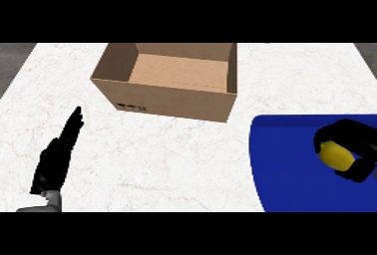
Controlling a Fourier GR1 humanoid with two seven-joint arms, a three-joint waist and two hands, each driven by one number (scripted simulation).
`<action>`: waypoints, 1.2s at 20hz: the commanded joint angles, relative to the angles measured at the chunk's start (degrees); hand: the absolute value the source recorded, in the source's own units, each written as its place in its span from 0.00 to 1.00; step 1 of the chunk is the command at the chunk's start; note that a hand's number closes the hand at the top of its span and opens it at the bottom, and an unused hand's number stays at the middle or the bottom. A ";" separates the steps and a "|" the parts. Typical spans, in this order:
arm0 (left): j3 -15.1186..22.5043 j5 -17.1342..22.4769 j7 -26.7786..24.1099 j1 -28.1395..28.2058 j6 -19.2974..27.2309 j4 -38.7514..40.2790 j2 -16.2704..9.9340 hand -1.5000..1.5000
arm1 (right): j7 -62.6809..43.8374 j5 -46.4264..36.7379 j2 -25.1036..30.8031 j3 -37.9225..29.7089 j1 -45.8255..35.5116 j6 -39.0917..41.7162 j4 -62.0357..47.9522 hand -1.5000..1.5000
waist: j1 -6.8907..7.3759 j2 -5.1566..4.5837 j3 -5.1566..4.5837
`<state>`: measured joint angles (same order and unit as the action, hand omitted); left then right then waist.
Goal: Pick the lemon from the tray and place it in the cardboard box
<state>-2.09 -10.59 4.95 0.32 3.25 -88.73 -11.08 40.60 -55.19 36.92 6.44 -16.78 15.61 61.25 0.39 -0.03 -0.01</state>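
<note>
The yellow lemon [335, 154] is over the blue tray [290, 169] at the right, and my right hand [358, 144] is curled round it, hiding part of it. Whether the lemon rests on the tray or is lifted off it I cannot tell. The open cardboard box [173, 99] stands at the back centre, with nothing visible inside, to the upper left of the tray. My left hand [57, 154] is at the lower left with straight fingers pointing away, resting over the counter.
The white marble counter [147, 159] stretches between the left hand, the box and the tray. Dark floor shows past the counter's edges at the top left and top right corners.
</note>
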 commanded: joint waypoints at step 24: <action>1.29 -0.67 0.03 -4.60 -0.99 1.99 0.82 0.50 | 12.52 8.14 -8.56 -17.03 -51.29 1.01 -41.06 1.00 | 4.35 -1.47 0.15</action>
<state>0.16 -11.79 5.33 -4.93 2.47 -87.12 -9.74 47.31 -52.26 28.64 -6.50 -64.40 10.81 22.86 5.44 -1.77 0.19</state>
